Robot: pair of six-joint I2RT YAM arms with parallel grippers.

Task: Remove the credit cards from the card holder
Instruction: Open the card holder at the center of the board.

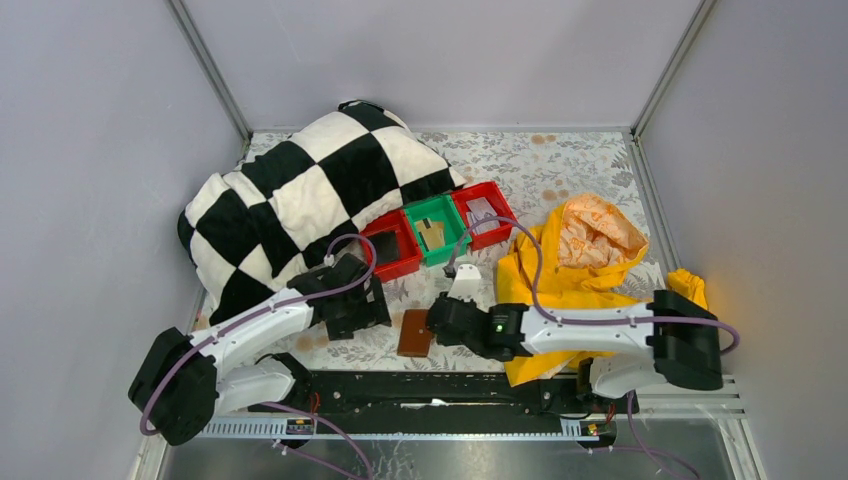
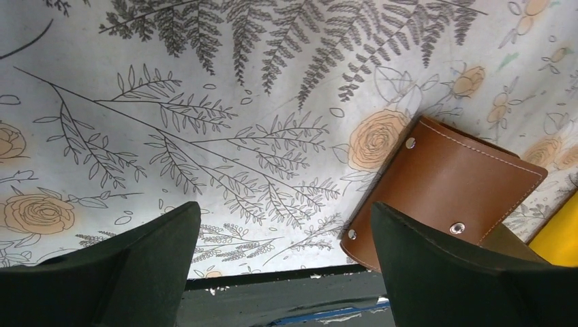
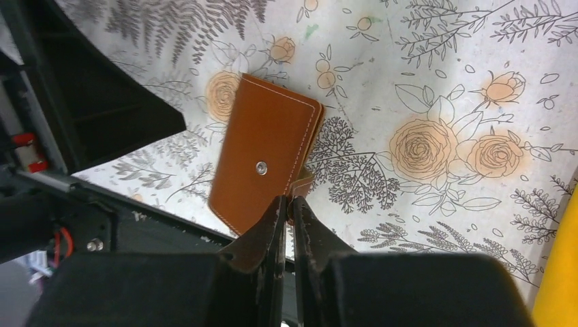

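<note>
The card holder (image 1: 414, 333) is a brown leather wallet, folded shut on the flowered cloth close to the table's near edge. In the right wrist view the card holder (image 3: 266, 160) shows one snap, and my right gripper (image 3: 290, 199) is shut on its near corner, where a thin tan layer sticks out. In the top view that right gripper (image 1: 436, 326) sits at the wallet's right side. My left gripper (image 2: 285, 218) stands wide open over bare cloth, with the card holder (image 2: 457, 180) just beyond its right finger. A tan credit card (image 1: 432, 235) lies in the green bin (image 1: 447, 243).
Two red bins (image 1: 405, 266) (image 1: 497, 228) flank the green one in a slanted row behind the wallet. A black-and-white checkered blanket (image 1: 300, 200) is heaped at the back left. A yellow garment (image 1: 570, 270) lies on the right. The black rail (image 1: 450, 385) runs along the near edge.
</note>
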